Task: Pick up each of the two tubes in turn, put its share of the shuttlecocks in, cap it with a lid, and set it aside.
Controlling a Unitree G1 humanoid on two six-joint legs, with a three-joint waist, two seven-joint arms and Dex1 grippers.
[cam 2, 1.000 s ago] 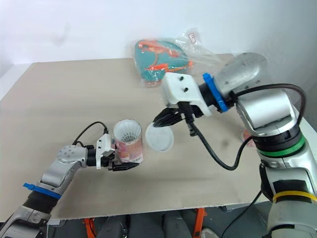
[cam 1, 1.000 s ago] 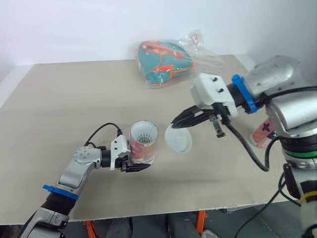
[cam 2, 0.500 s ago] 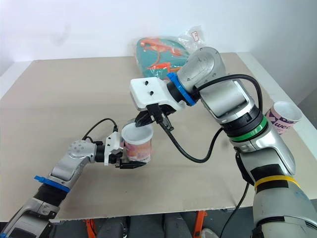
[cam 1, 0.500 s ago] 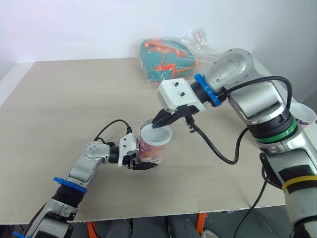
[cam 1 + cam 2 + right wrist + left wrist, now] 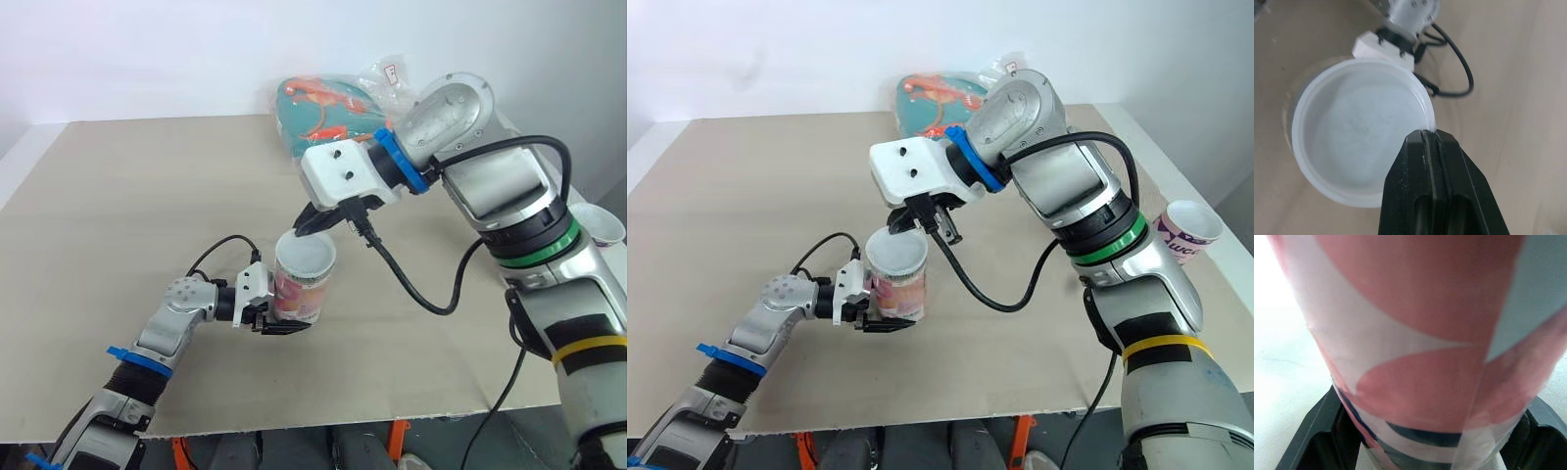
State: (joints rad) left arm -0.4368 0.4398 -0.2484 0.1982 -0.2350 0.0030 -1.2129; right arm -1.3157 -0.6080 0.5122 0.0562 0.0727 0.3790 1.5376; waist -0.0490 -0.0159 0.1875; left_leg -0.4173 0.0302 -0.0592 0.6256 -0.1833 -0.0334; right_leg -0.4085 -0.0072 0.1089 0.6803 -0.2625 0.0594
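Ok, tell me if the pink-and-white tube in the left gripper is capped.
Covered: the white round lid sits over the tube's mouth, its rim pinched by the right gripper. Fully seated: cannot tell.

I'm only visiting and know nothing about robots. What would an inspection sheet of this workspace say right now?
Surface: beige table, flat, no spills seen.
Job's things: pink-and-white tube upright, with the white lid over its mouth; whether it is pressed home cannot be told. The second tube stands open near the table's right edge.
Clutter: plastic bag holding something teal and orange, at the far edge.
Grippers: left gripper shut on the tube's side; right gripper pinching the lid's rim.
Cables: black cable looping off the left wrist; second black cable hanging from the right wrist.
Surroundings: white wall behind the table.
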